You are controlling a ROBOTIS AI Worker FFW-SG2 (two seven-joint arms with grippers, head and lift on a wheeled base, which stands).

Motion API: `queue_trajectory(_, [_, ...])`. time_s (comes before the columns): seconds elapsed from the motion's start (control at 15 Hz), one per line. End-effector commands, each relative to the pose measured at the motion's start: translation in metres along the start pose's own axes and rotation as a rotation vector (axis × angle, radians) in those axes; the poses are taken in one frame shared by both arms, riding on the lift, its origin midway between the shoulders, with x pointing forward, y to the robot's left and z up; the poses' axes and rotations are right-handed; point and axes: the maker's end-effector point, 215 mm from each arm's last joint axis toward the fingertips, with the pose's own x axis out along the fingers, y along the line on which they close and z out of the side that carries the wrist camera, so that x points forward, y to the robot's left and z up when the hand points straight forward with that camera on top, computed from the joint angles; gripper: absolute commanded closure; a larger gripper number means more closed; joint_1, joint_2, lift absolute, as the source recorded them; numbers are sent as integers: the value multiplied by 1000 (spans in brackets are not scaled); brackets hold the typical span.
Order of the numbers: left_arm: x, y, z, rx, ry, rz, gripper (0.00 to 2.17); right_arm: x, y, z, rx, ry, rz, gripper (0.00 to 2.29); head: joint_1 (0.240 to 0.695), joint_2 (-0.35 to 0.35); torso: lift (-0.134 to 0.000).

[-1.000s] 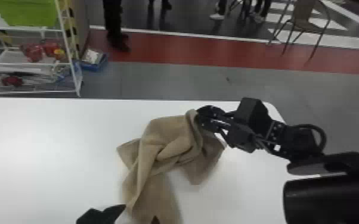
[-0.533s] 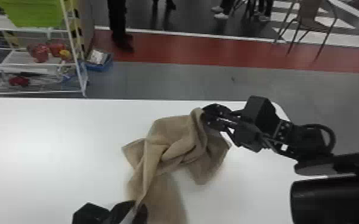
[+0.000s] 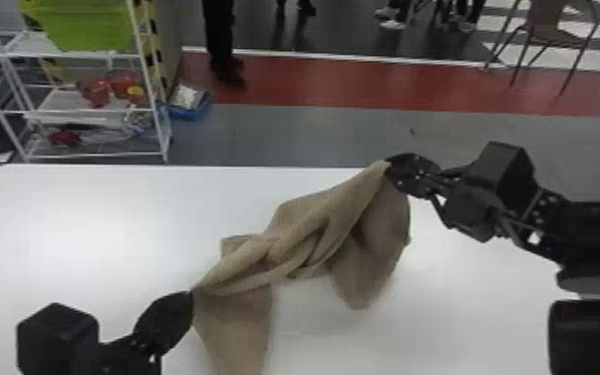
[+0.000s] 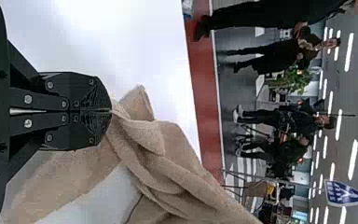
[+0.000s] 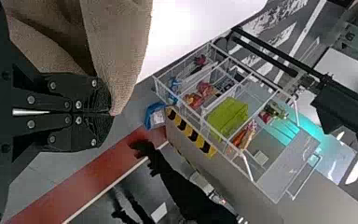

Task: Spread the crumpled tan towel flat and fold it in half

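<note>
The tan towel (image 3: 294, 249) hangs bunched and twisted between both grippers, its loose parts drooping toward the white table. At its near left end, my left gripper (image 3: 192, 294) is shut on a corner; in the left wrist view the left gripper (image 4: 111, 111) pinches the towel (image 4: 168, 163) at its fingertips. My right gripper (image 3: 388, 167) is shut on the far right end, over the table's back edge. In the right wrist view, folds of towel (image 5: 121, 46) run from the tips of the right gripper (image 5: 111, 113).
The white table (image 3: 89, 224) lies beneath. Past its back edge stand a white wire rack (image 3: 159, 114) with a green bin (image 3: 89, 25) at the left and a chair (image 3: 548, 30) at the right.
The left gripper has closed on the towel's near end and lifted it. The right gripper has raised its end a little, and the towel between them is drawn tauter.
</note>
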Motion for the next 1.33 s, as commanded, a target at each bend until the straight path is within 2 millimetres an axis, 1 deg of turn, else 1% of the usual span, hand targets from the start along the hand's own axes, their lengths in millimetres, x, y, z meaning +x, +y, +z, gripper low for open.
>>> queue_trajectory(0.0, [-13, 41, 23, 13, -15, 60, 2142, -11, -18, 8, 11, -28, -44, 1443, 695, -88, -123])
queue_trajectory(0.07, [-16, 50, 37, 21, -34, 66, 2145, -14, -24, 11, 2, -37, -60, 1443, 695, -78, -123])
queue_trajectory(0.13, [-22, 64, 56, 34, -50, 87, 2145, -18, -30, 17, -15, -55, -74, 1443, 695, -66, -123])
queue_trajectory(0.2, [-26, 76, 64, 33, -42, 101, 2145, -23, -38, 27, -42, -83, -91, 1443, 695, -55, -123])
queue_trajectory(0.27, [-29, 93, 76, 32, -40, 126, 2142, -26, -46, 35, -67, -105, -101, 1443, 695, -33, -123])
queue_trajectory(0.33, [-33, 107, 86, 33, -47, 144, 2145, -27, -50, 41, -96, -115, -107, 1443, 695, -20, -123])
queue_trajectory(0.4, [-38, 116, 104, 43, -76, 159, 2145, -31, -54, 46, -135, -119, -114, 1443, 695, -5, -123])
queue_trajectory(0.47, [-40, 125, 114, 53, -93, 175, 2145, -32, -60, 46, -152, -113, -134, 1443, 695, 7, -123])
queue_trajectory(0.53, [-41, 137, 123, 55, -96, 200, 2145, -29, -60, 41, -193, -84, -131, 1440, 694, 21, -123])
queue_trajectory(0.6, [-41, 151, 125, 16, -67, 208, 2142, -27, -60, 36, -219, -61, -129, 1440, 676, 30, -123])
queue_trajectory(0.67, [-42, 160, 129, -10, -57, 215, 2145, -26, -65, 35, -215, -59, -142, 1443, 653, 45, -123])
queue_trajectory(0.73, [-45, 165, 124, -54, -24, 200, 2142, -28, -72, 29, -215, -49, -168, 1440, 648, 52, -123])
queue_trajectory(0.8, [-50, 161, 118, -102, 8, 158, 2142, -29, -69, 25, -223, -36, -163, 1440, 643, 58, -123])
queue_trajectory(0.87, [-53, 157, 115, -127, 26, 127, 2142, -31, -57, 30, -277, -57, -142, 1443, 638, 60, -123])
queue_trajectory(0.93, [-54, 155, 116, -131, 27, 117, 2142, -32, -46, 33, -318, -69, -127, 1440, 644, 57, -123])
queue_trajectory(1.0, [-51, 156, 124, -128, 13, 118, 2142, -29, -37, 35, -352, -67, -120, 1440, 652, 61, -123])
queue_trajectory(1.07, [-46, 156, 125, -130, 11, 113, 2145, -22, -30, 34, -367, -51, -112, 1440, 658, 68, -123])
queue_trajectory(1.13, [-34, 153, 119, -137, 30, 102, 2142, -17, -20, 34, -376, -45, -95, 1443, 662, 77, -123])
queue_trajectory(1.2, [-23, 151, 117, -132, 47, 102, 2142, -13, -17, 32, -361, -41, -90, 1440, 666, 92, -123])
queue_trajectory(1.27, [-13, 150, 125, -122, 41, 101, 2142, -10, -19, 30, -337, -34, -95, 1440, 669, 96, -123])
